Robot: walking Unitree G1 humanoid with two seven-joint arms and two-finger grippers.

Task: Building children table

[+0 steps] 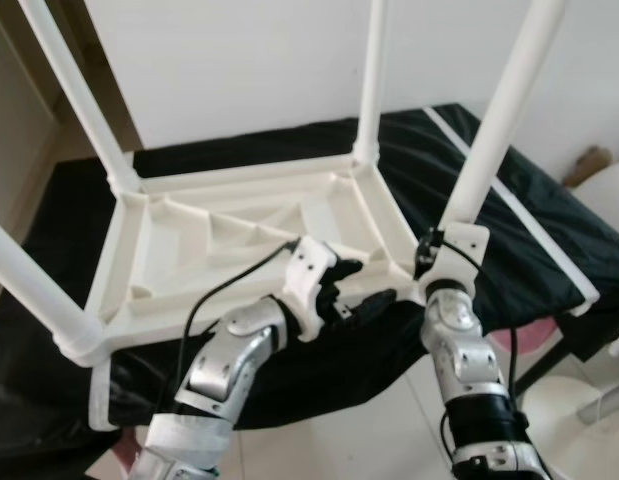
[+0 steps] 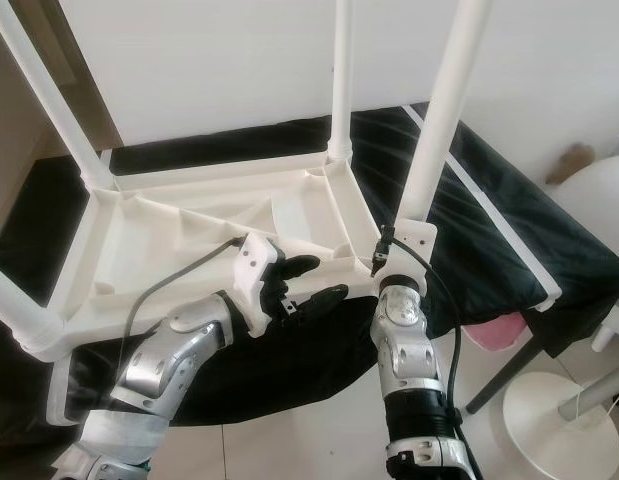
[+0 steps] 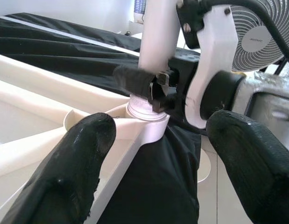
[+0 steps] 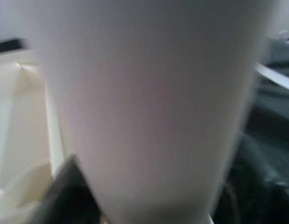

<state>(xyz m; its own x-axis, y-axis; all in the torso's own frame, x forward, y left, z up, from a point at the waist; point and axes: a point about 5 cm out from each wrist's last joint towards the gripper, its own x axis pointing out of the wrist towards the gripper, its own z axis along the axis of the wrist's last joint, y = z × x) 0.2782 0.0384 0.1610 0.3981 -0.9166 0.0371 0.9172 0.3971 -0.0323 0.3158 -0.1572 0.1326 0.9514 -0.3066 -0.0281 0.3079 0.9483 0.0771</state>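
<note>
A white plastic children's table [image 1: 239, 230] lies upside down on a black-covered surface, with its legs pointing up. My right gripper [image 1: 436, 252] is shut on the near right leg [image 1: 494, 130] just above its corner socket [image 3: 146, 109]; one black finger [image 3: 135, 79] wraps the leg. In the right wrist view that leg [image 4: 149, 102] is very close and blurred. My left gripper [image 1: 364, 288] stands open beside that same corner, fingers [image 3: 83, 149] spread and holding nothing. The far right leg [image 1: 372, 70], far left leg [image 1: 74, 90] and near left leg [image 1: 29, 290] stand in their corners.
The black cloth [image 1: 534, 215] drapes over the front and right edges. A white fan [image 3: 258, 35] on a round base [image 2: 549, 410] stands on the tiled floor to the right. Something pink [image 1: 531, 342] lies under the cloth's right edge.
</note>
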